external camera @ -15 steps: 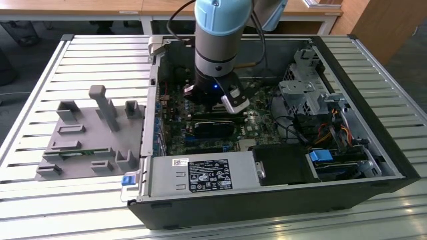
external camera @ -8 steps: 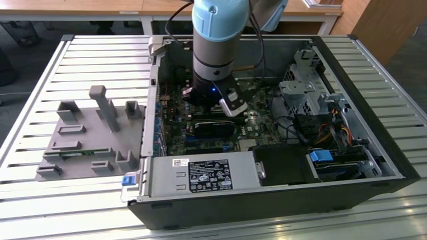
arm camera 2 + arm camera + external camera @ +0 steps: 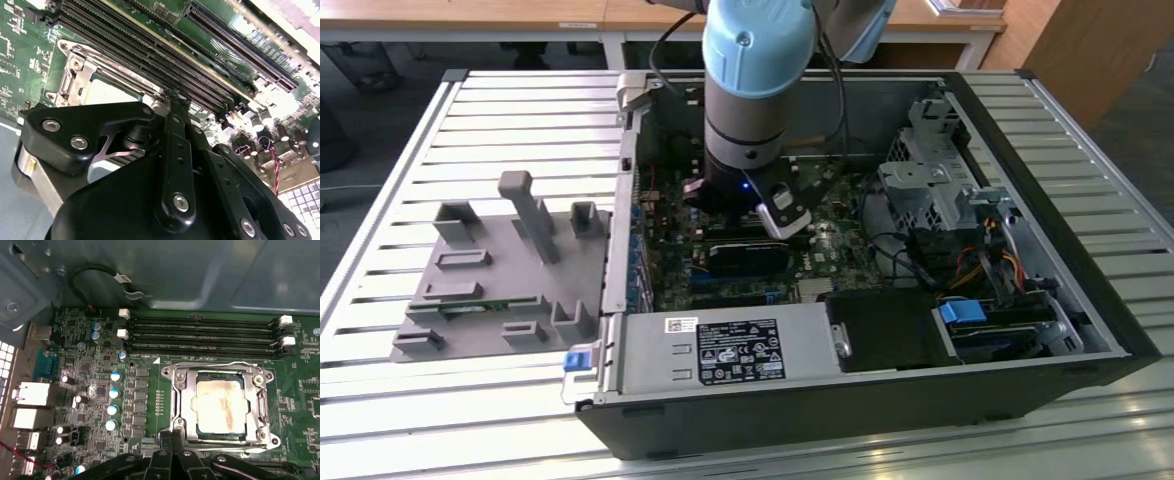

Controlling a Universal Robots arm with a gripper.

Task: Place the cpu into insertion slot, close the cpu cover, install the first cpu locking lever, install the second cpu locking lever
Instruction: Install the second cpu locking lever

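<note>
A pale slatted metal table [image 3: 440,400] stands before wooden desks [image 3: 520,15] on what seems dark flooring.

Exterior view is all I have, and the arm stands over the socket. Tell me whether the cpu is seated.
Observer: In the first wrist view the cpu lies flat inside the insertion slot.
Operator: Report the cpu cover.
Observer: The cpu cover is down, its frame lying around the cpu's face.
Operator: Place the claw for me.
Observer: The claw sits at the slot's edge, on the side away from the long black memory slots.
</note>
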